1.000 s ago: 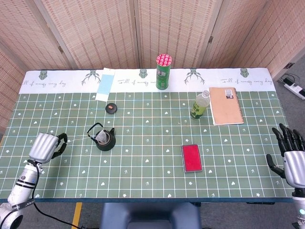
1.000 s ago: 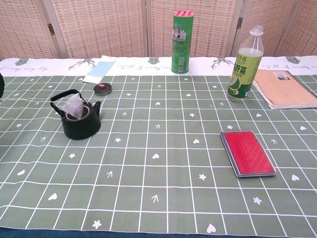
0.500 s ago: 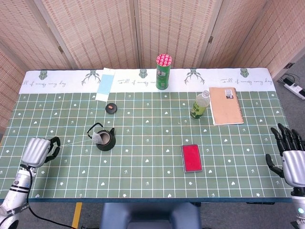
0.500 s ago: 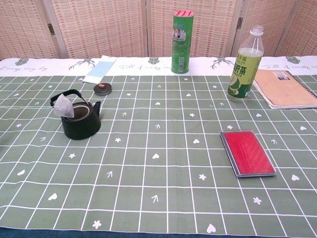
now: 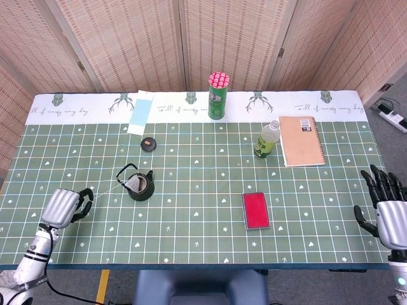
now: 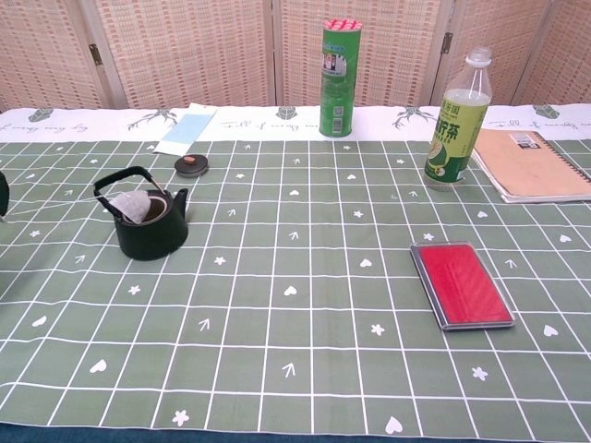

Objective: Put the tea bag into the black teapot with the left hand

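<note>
Head view, left hand: we see our silver left hand (image 5: pixel 62 206) near the desk's front-left corner, well apart from the pot, fingers curled in; a thin pale string (image 5: pixel 105 188) runs from it toward the pot, so we judge it pinches the string's end, though the pinch itself is too small to see.
Head view, tea bag: the small white paper tea bag (image 5: pixel 135 183) sits at the mouth of the squat black teapot with a hoop handle (image 5: pixel 141 187), on its left side.
Head view, right hand: our dark-fingered right hand (image 5: pixel 385 206) hangs above the desk's right edge, fingers spread, holding nothing.
Head view, other things: a small black lid with a red knob (image 5: pixel 149 143) lies beyond the pot; a red flat case (image 5: pixel 255 210), a tan spiral notebook (image 5: pixel 301 140) and a green tea bottle (image 5: pixel 268 140) stand to the right.
Chest view, tea bag: here the tea bag (image 6: pixel 135 207) lies partly inside the teapot (image 6: pixel 148 227) opening, leaning on the rim under the handle; we cannot tell how deep it sits.
Chest view, hands: only a dark sliver shows at the left edge, too little to read.
Chest view, desk: the green gridded cloth covers the desk (image 6: pixel 295 314); a tall green tube with red sticks (image 6: pixel 338 77) stands at the back.
Handling: we judge the bag light, soft and easily torn, swinging on its string; hold the string close to the bag, or let it go slack.
</note>
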`<state>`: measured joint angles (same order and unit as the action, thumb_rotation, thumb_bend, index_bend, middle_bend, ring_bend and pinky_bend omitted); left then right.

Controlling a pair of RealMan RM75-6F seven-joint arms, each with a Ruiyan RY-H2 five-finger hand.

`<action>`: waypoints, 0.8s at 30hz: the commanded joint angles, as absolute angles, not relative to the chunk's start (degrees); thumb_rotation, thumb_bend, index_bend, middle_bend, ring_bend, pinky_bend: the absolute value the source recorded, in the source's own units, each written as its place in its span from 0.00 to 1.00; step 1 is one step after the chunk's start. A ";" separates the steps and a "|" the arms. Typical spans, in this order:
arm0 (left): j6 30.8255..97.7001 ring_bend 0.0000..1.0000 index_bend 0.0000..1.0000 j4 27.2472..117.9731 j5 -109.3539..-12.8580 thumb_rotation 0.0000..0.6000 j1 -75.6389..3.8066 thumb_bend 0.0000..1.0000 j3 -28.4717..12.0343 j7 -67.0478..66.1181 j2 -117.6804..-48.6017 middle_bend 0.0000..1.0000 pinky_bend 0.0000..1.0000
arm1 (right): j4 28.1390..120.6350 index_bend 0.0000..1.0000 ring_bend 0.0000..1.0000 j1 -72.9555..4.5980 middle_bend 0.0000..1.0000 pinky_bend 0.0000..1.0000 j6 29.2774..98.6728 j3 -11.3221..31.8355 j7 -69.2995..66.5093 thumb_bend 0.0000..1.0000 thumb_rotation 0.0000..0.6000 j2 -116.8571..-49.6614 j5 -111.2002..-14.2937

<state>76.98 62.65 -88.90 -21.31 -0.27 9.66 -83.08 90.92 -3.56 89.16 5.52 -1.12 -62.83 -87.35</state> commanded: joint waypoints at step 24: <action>66.17 1.00 0.00 98.19 -83.95 1.00 -22.72 0.49 -0.30 9.09 -63.37 1.00 1.00 | 91.01 0.00 0.00 -3.91 0.00 0.00 88.58 4.84 -0.78 0.45 1.00 -63.09 -88.47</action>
<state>75.93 85.91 -86.65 -19.17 -0.72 10.21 -71.83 91.01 -3.90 88.59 4.85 -0.78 -63.08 -88.47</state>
